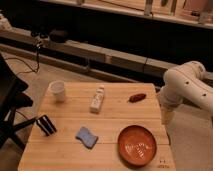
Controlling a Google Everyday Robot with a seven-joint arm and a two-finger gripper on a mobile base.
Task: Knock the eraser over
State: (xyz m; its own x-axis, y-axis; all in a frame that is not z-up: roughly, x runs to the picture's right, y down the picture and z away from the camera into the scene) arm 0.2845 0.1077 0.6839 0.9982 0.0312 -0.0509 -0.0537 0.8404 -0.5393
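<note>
The eraser (46, 125) is a small black block with pale stripes, standing near the left edge of the wooden table (115, 120). The white robot arm (185, 87) bends in from the right, and its lower end (167, 116) hangs beside the table's right edge. My gripper does not show; it lies somewhere past that lower end, far to the right of the eraser and across the table from it.
On the table are a white cup (58, 91) at the back left, a white bottle (98, 99) lying on its side, a small red object (136, 97), a blue sponge (87, 137) and an orange bowl (137, 145). A black chair (10, 100) stands at the left.
</note>
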